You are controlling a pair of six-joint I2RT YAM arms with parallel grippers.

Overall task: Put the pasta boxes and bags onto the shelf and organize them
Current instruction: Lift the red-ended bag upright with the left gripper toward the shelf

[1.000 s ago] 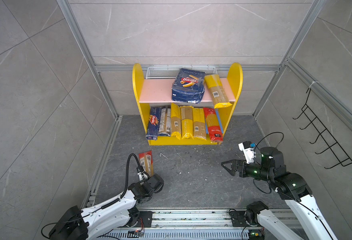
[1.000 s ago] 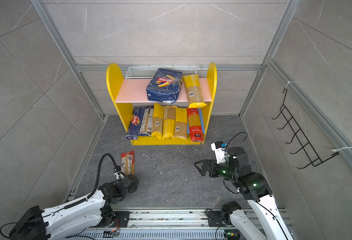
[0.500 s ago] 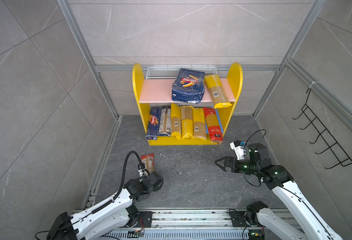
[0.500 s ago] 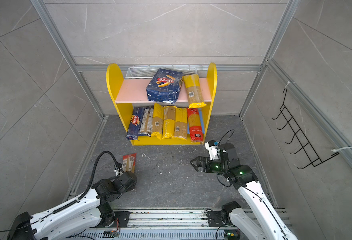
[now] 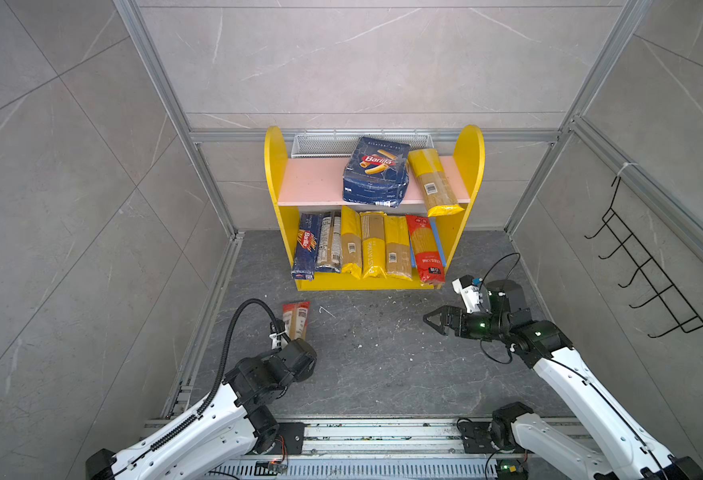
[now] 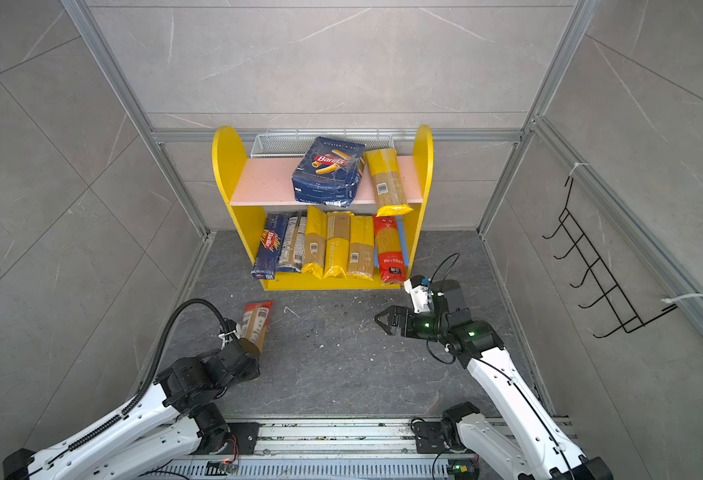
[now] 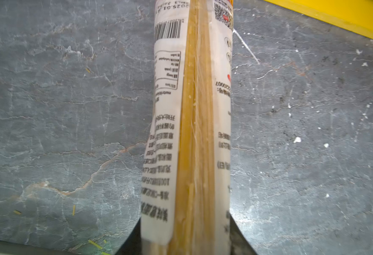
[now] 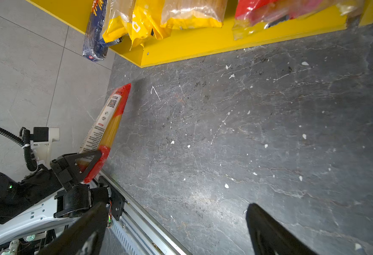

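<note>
On the left of the worktop [image 5: 374, 357], short of the shelf [image 5: 274, 174], the red-ended spaghetti bag [image 5: 296, 319] juts forward from my left tool [image 8: 96, 156], clamped across its near end. It looks light but long: slick film over brittle strands, so I judge an end grip lets it sag; a hold nearer mid-length would steady it. My right tool [image 5: 429, 322] stands wide, empty, near the shelf's right foot.

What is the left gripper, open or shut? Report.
Shut on the spaghetti bag: the left gripper has jaws clamped on its red end.
</note>
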